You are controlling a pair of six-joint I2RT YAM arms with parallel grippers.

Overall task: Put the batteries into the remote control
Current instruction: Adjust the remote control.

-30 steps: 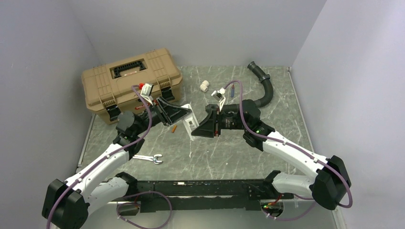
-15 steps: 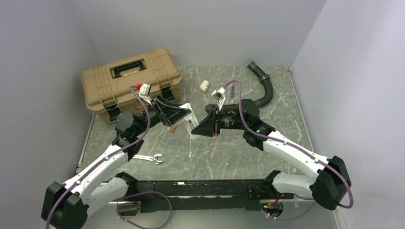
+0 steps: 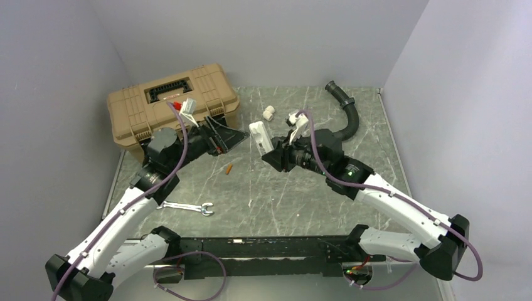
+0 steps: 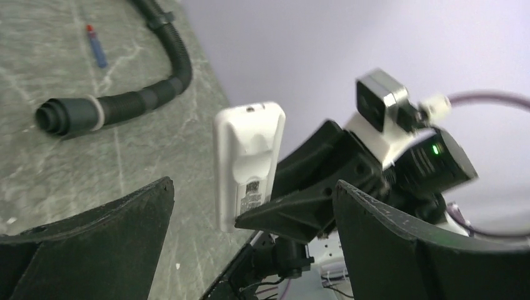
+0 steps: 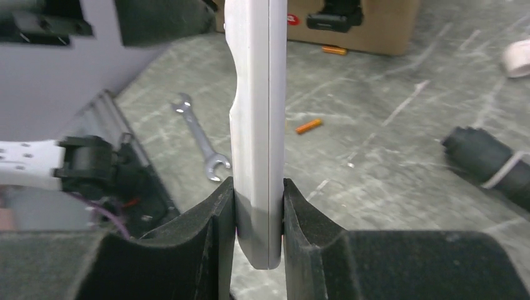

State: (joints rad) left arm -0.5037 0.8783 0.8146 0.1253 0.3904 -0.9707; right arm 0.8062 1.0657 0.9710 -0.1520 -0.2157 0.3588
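Note:
The remote control (image 3: 258, 138) is a slim white bar held upright above the table, back side showing in the left wrist view (image 4: 249, 164). My right gripper (image 3: 271, 157) is shut on its lower end, both pads pressed against its flat faces (image 5: 257, 125). My left gripper (image 3: 237, 135) hangs open just left of the remote, apart from it, with nothing between its fingers (image 4: 94, 237). One orange battery (image 3: 229, 168) lies on the table below the two grippers (image 5: 309, 126). A second battery (image 5: 334, 50) lies by the foot of the toolbox.
A tan toolbox (image 3: 169, 106) stands closed at the back left. A silver wrench (image 3: 186, 207) lies front left. At the back are a white pipe fitting (image 3: 268, 113), a black corrugated hose (image 3: 347, 116) and a red-and-blue stick (image 4: 97, 47).
My left gripper has opened, let go of the remote and drawn back toward the toolbox. The right gripper has swung the remote upright.

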